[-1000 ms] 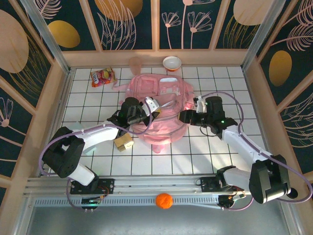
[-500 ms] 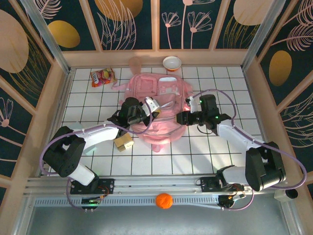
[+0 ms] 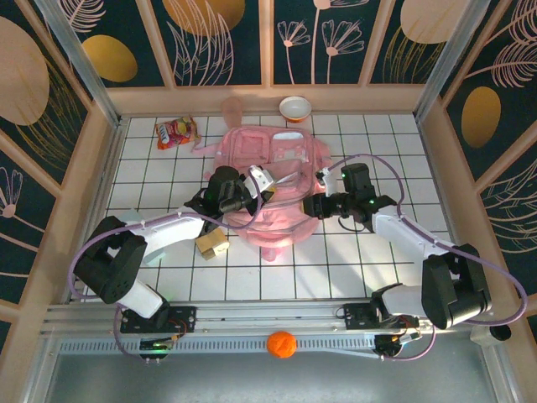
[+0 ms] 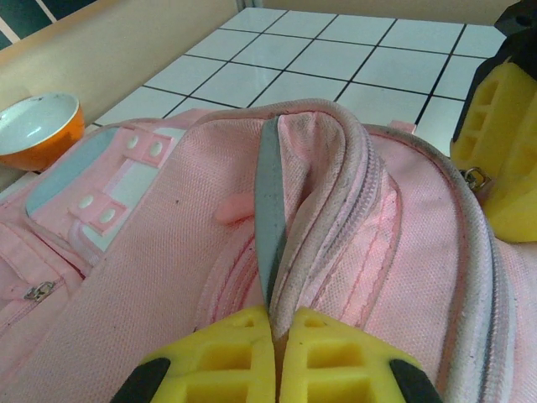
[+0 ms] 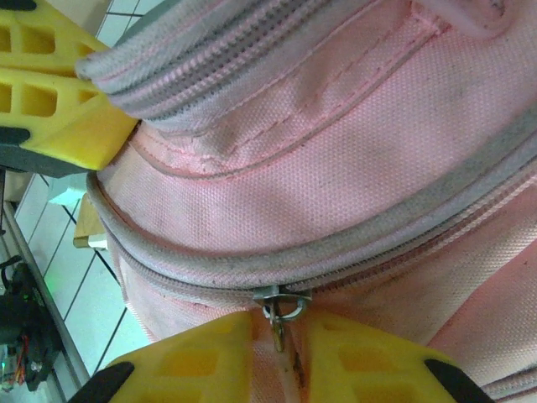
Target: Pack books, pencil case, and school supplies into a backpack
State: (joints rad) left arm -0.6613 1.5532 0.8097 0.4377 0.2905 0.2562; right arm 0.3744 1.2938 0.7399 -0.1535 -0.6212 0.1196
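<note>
Early stage: left claw [image 4: 277, 323] pinches the backpack [image 3: 273, 189] zip edge, right claw [image 5: 281, 332] is closing on the zip pull [image 5: 279, 304] — items [image 3: 211, 243] lie unpacked on the table [image 3: 352, 252].

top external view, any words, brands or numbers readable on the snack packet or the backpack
Red-and-yellow printed snack packet: print there, too small and blurred to read.
Large soft pink fabric backpack: no lettering visible in any view.

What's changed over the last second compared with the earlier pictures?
The right gripper edged left toward the backpack and is closing on a zip pull. The left gripper stays pinched on the backpack's zip edge; the backpack lies where it was.
</note>
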